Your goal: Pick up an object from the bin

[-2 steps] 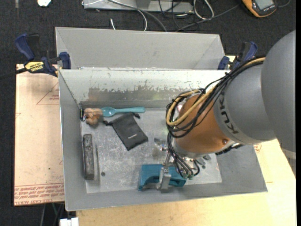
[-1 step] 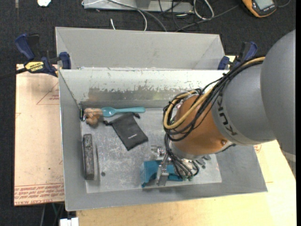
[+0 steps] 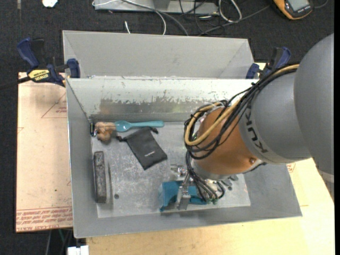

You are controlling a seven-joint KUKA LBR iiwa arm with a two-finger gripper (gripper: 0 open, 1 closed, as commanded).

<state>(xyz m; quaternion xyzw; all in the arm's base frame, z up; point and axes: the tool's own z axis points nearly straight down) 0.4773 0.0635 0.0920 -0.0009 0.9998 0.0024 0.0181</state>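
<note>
Gripper (image 3: 183, 195) hangs low over a blue blocky thing (image 3: 170, 193), below and right of the black pouch (image 3: 147, 148), tight against the bin's (image 3: 186, 223) near wall. Claw open or closed? Cannot tell. Bare floor below the pouch; grey bar (image 3: 100, 176) to its left.

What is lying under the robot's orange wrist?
A blue thing on the bin floor, near the front wall. Its left part shows; the orange wrist and cables cover the rest, so its shape cannot be told.
</note>
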